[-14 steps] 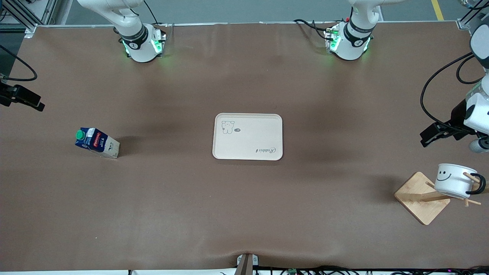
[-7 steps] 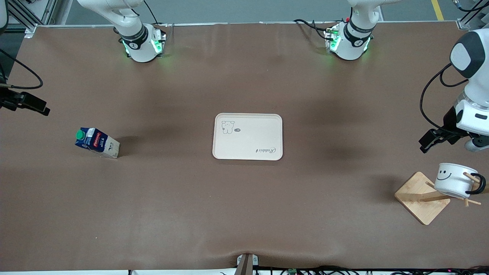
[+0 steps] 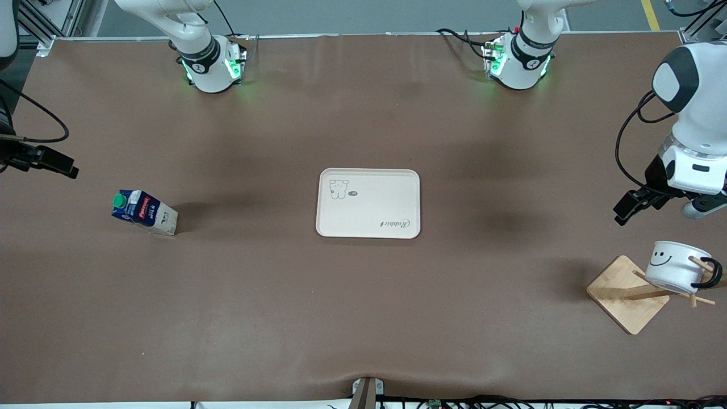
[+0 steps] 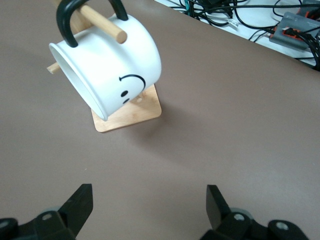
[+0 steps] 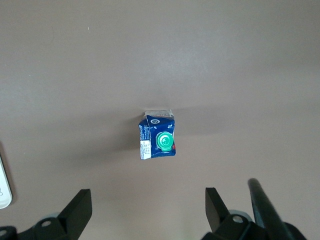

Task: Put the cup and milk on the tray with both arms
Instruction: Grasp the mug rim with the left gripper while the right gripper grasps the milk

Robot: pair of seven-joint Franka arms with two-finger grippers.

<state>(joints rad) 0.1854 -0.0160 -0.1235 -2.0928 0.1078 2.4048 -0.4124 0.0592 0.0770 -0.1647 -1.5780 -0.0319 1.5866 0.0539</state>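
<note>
The white smiley cup (image 3: 673, 266) hangs by its black handle on a peg of a wooden rack at the left arm's end of the table; it also shows in the left wrist view (image 4: 110, 70). My left gripper (image 3: 629, 208) is open and empty in the air above the table beside the rack (image 4: 147, 200). The blue milk carton (image 3: 145, 212) stands upright at the right arm's end, green cap up (image 5: 157, 140). My right gripper (image 3: 63, 166) is open and empty, hovering near the carton (image 5: 147, 202). The cream tray (image 3: 368, 216) lies mid-table, empty.
The rack's square wooden base (image 3: 625, 298) sits under the cup, near the table's end, and also shows in the left wrist view (image 4: 132, 112). Cables lie off the table edge (image 4: 250, 20). A corner of the tray (image 5: 3, 187) shows in the right wrist view.
My left gripper has swung a little toward the table's middle and lower in the front view, near the cup. My right gripper has moved closer to the milk carton. Nothing else has moved.
</note>
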